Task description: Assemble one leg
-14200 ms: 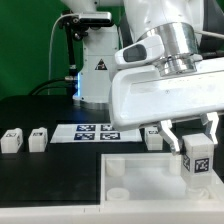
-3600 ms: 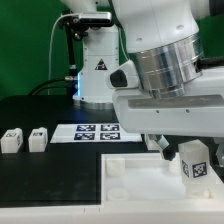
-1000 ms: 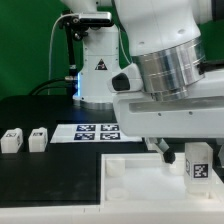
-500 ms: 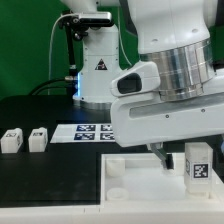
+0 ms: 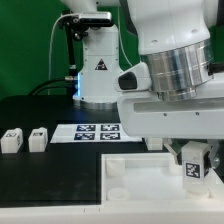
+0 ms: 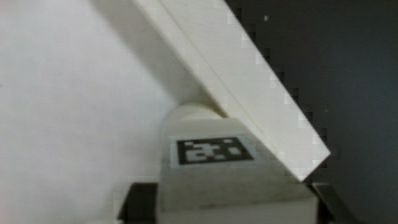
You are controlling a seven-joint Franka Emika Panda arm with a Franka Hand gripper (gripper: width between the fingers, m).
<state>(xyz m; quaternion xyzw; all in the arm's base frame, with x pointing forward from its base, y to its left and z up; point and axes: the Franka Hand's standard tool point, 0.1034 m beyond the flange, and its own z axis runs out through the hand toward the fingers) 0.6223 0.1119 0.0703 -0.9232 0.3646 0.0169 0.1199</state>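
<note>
Fingers (image 6: pixel 141 203): narrow, I see them clamped on the leg (image 5: pixel 193 166).
Leg: small white block with a black-and-white tag.
Position: between both fingers, over the white panel (image 5: pixel 135 182), toward the counter's (image 5: pixel 40 170) front corner on the exterior view's right.

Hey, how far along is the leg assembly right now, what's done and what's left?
Done: the small white tagged plastic leg stands upright at the large white square panel's corner on the exterior view's right. In hand: the gripper is closed on it. Left: full seating cannot be seen, and three more loose white legs wait beside the marker board.
</note>
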